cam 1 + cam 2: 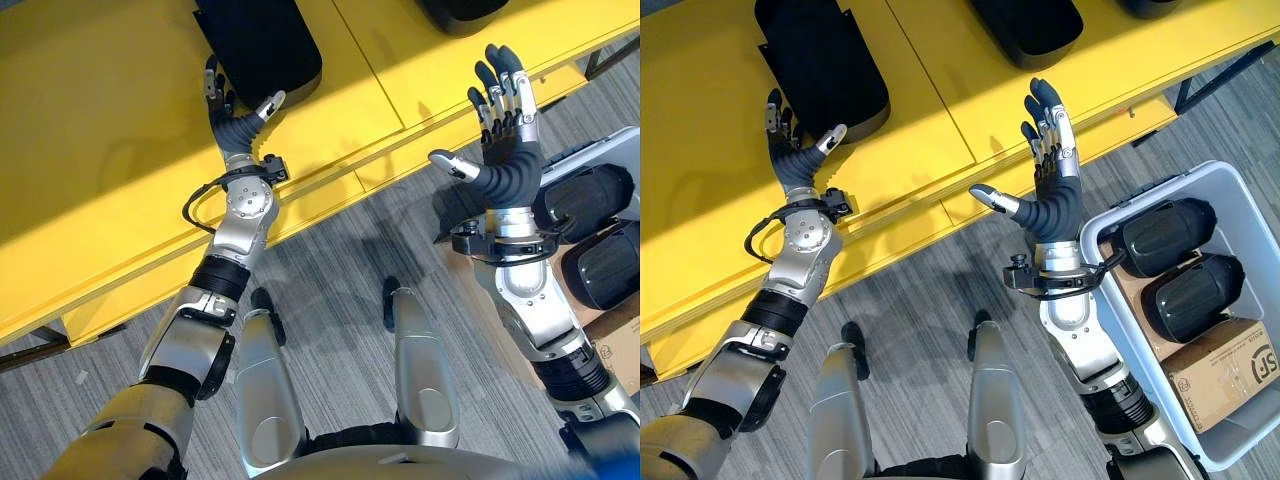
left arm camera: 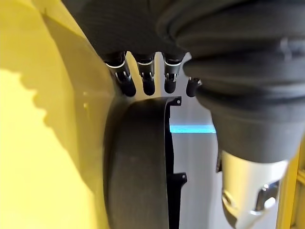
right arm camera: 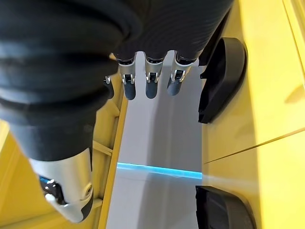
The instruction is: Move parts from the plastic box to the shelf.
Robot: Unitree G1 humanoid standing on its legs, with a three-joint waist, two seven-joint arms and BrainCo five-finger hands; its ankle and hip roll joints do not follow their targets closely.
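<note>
the left robot hand (image 1: 792,160) has its fingers straight and apart, beside a black part (image 1: 825,65) that lies on the yellow shelf (image 1: 700,180). the right robot hand (image 1: 1048,150) is spread open and holds nothing. two parts (image 1: 1180,260) wait in the plastic box (image 1: 1240,190). pulling the left arm back carelessly could drag the part toward the shelf edge.

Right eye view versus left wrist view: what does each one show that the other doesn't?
Only the right eye view shows the grey plastic box on the floor at the robot's right, with two black parts and a cardboard carton inside, the open right hand raised over the yellow shelf edge, and another black part farther along the shelf. Only the left wrist view shows, from up close, a thin flange with small tabs along the shelf part's edge. Both show the left hand, its fingers straight, at that black part lying on the shelf.
</note>
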